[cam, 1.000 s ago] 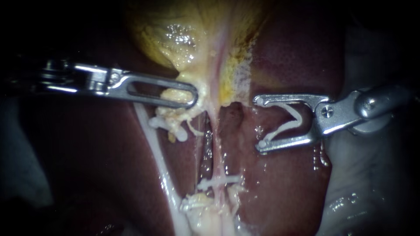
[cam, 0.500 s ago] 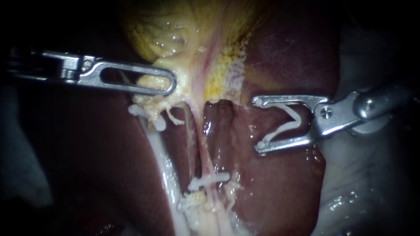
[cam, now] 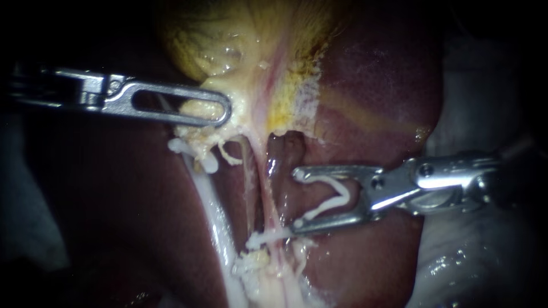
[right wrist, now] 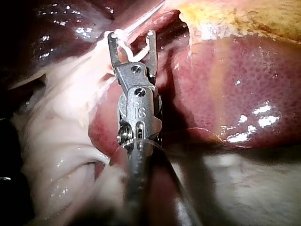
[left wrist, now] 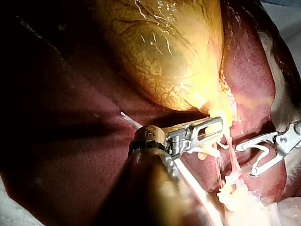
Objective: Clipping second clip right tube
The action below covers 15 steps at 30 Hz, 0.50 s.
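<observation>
My left instrument (cam: pixel 220 111) comes in from the left, its slotted jaws shut on the yellow neck of the gallbladder (cam: pixel 228 45); the left wrist view shows the same grip (left wrist: pixel 214 129). My right instrument (cam: pixel 297 199) holds an open white clip (cam: pixel 334 199) between wide-standing jaws, just right of the thin pink right tube (cam: pixel 268 188). Its lower jaw tip lies close to a white clip (cam: pixel 274 235) that sits across that tube. In the right wrist view the loaded jaws (right wrist: pixel 131 35) point at dark red liver crossed by a thin pale strand. A white left tube (cam: pixel 208 194) passes behind a clip (cam: pixel 188 149) that sits on frayed tissue under the gallbladder neck.
Dark red liver (cam: pixel 371 97) lies around and under both tubes. Pale frayed tissue (cam: pixel 257 265) gathers where the tubes meet lower down. White cloth (cam: pixel 479 251) lies at the right, under my right instrument's shaft.
My right instrument has moved left and down with its clip, up to the right tube. Earlier my left instrument pulled the gallbladder neck up and left; it now holds still.
</observation>
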Each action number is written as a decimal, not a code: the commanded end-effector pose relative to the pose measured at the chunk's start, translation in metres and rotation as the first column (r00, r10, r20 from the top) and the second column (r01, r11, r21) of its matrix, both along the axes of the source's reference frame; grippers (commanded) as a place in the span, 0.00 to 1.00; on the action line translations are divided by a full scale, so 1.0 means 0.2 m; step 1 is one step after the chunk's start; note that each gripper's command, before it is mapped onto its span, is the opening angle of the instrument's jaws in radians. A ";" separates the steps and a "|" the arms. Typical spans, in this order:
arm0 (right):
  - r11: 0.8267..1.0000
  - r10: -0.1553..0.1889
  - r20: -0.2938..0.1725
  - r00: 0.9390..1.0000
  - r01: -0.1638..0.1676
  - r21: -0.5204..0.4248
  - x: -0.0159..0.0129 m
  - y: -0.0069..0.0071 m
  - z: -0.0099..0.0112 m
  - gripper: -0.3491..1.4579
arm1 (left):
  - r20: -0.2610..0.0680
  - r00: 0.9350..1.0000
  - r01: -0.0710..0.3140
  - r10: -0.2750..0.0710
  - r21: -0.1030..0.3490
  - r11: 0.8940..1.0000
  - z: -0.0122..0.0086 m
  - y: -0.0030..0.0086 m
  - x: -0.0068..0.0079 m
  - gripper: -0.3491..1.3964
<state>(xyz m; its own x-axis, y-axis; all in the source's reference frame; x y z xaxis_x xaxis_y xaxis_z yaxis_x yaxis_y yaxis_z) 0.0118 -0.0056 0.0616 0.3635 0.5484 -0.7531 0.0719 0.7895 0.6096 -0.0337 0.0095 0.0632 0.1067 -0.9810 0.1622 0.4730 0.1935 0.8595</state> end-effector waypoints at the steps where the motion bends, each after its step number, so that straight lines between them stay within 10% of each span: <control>1: 1.000 -0.001 0.002 1.000 0.001 0.012 0.003 -0.001 0.001 0.46 | 0.000 1.000 0.001 -0.001 0.000 1.000 0.000 0.000 0.000 0.00; 15: 0.991 -0.016 -0.056 0.998 0.023 0.130 0.018 -0.006 -0.001 0.44 | -0.002 1.000 0.003 -0.003 0.000 1.000 0.000 0.000 -0.002 0.00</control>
